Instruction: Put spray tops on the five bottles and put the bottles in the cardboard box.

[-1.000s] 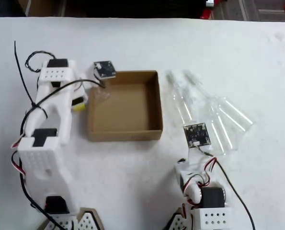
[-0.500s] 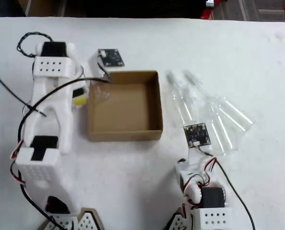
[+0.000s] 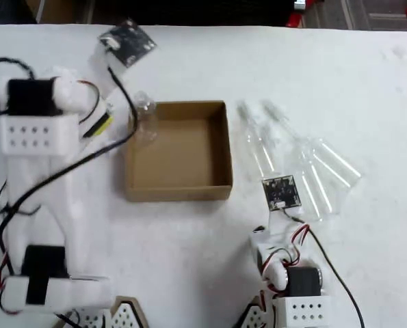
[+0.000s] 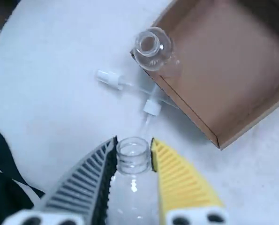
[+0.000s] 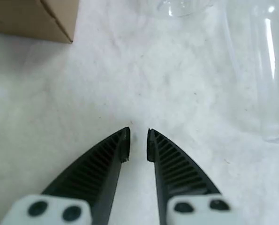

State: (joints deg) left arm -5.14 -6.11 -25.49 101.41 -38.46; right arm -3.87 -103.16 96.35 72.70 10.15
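Observation:
My left gripper (image 4: 133, 154) is shut on the neck of a clear open bottle (image 4: 132, 187), held above the table. Beyond it, two white spray tops (image 4: 109, 78) (image 4: 151, 107) lie on the table. A second clear bottle (image 4: 152, 49) stands upright against the corner of the cardboard box (image 4: 233, 126). From above, that bottle (image 3: 143, 109) is at the far left corner of the box (image 3: 179, 186), and the left gripper (image 3: 100, 121) is just left of it. Several clear bottles (image 3: 312, 171) lie right of the box. My right gripper (image 5: 138, 140) is slightly open and holds nothing, low over bare table.
The left arm's black cables (image 3: 87, 160) loop over the table left of the box. A lying bottle (image 5: 256, 70) is close beside the right gripper, and the box corner (image 5: 36, 18) is on its other side. Open tabletop stretches behind the box.
The left arm has swung away from the box's left side toward the far left and risen with the bottle in its grip. The right arm has not moved.

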